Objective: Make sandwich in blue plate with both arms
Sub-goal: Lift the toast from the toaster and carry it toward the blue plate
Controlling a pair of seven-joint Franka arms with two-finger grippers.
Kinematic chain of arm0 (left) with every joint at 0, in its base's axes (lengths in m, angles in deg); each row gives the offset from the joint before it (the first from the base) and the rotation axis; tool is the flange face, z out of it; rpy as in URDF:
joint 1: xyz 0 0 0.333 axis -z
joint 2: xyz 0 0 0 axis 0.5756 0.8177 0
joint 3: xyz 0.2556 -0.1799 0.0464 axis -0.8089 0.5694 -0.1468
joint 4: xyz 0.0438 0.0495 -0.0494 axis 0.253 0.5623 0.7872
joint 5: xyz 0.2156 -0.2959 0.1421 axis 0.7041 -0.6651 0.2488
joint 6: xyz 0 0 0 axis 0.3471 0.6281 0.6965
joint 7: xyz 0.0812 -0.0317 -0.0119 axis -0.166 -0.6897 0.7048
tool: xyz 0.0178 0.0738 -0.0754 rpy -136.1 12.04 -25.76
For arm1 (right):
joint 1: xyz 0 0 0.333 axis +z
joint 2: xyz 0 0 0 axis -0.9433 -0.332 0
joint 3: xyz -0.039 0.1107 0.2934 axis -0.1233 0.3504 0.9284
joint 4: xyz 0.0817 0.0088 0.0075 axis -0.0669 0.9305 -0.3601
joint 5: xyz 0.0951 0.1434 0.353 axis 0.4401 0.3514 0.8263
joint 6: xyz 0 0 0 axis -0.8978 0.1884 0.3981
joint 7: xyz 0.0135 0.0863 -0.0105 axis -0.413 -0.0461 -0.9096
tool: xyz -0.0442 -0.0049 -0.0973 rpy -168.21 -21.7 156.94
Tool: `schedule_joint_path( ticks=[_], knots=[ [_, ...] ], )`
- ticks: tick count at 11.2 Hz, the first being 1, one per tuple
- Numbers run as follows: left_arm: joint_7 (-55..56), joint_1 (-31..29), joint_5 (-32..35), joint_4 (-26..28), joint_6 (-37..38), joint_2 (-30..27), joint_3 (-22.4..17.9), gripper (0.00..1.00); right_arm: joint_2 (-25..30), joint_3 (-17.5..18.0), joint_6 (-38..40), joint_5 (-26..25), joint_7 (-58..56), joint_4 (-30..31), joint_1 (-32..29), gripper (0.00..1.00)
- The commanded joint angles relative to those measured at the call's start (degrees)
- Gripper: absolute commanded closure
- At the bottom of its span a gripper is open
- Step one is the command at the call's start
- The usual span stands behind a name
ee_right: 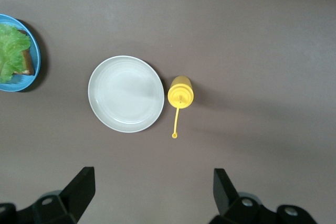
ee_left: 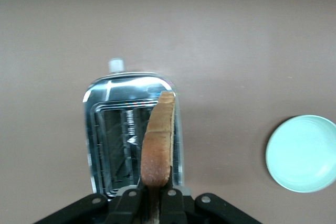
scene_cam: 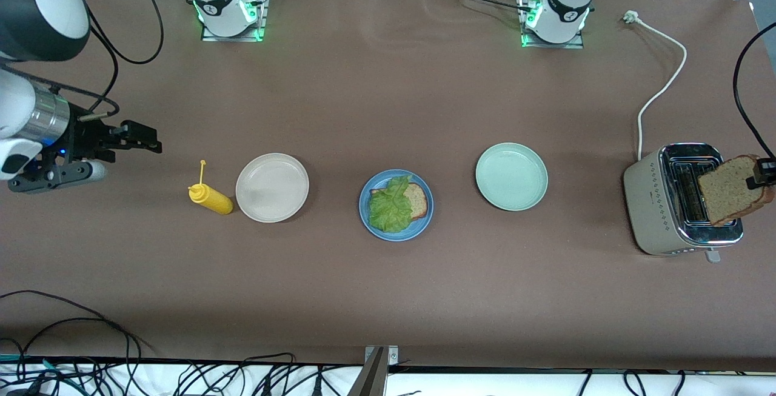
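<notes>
Brown bread slice [scene_cam: 730,190], clamped edge-up in the left pincer [ee_left: 155,195] over the toaster [scene_cam: 679,202], should travel level and land on the lettuce [scene_cam: 391,205] in the blue plate [scene_cam: 396,232] mid-counter; right pincer [ee_right: 152,187] waits agape above the mustard bottle [ee_right: 180,92].

Matt brown covering on the desk [scene_cam: 388,99] — smooth, faintly creased near the bases. The toaster [scene_cam: 679,202] gleams: polished chrome top, cream satin sides. Bread slice [scene_cam: 730,190] looks coarse and grainy, darker at the crust. Blue plate [scene_cam: 370,217] is matt; the lettuce [scene_cam: 391,205] ruffled and slightly shiny. Mustard bottle [scene_cam: 211,197] — glossy yellow plastic.
</notes>
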Motion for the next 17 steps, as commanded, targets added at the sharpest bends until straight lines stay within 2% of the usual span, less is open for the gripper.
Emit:
schedule_joint_path(
  ticks=[1, 4, 6, 9, 12, 15, 17],
  knots=[
    [1.60, -0.05, 0.39, 0.09, 2.48, -1.79, 4.21, 1.00, 2.89, -2.26, 2.14, -0.71, 0.26, 1.56, 1.35, 0.00],
    [3.36, -0.05, 0.30, 0.18, 3.01, -1.62, 9.39, 1.00, 2.98, -3.49, 2.40, -0.63, -1.23, 1.38, 1.53, 0.00],
    [7.31, 0.04, -2.06, 0.35, 3.01, -1.09, 12.47, 1.00, 2.98, -3.58, 3.19, -0.71, -1.06, 0.86, 1.97, 0.00],
    [8.11, 0.56, -4.88, 0.27, 3.01, 2.67, 17.82, 1.00, 3.85, -0.35, 2.49, -7.73, 5.42, 0.85, 1.70, 0.00],
    [15.93, 1.36, -6.82, 0.09, 2.75, 6.37, 23.71, 1.00, 6.83, -0.07, 1.26, -9.24, 5.88, 3.31, 1.70, 0.00],
    [19.26, 1.45, -8.83, -4.55, 2.57, 11.90, 28.46, 1.00, 10.09, -0.33, -0.75, -9.59, 5.18, 3.49, 1.79, 0.00],
    [21.37, 1.88, -11.20, -6.66, 2.14, 15.32, 31.80, 1.00, 9.66, -0.51, -2.35, -9.68, 5.79, 3.32, 1.35, 0.00]
  ],
)
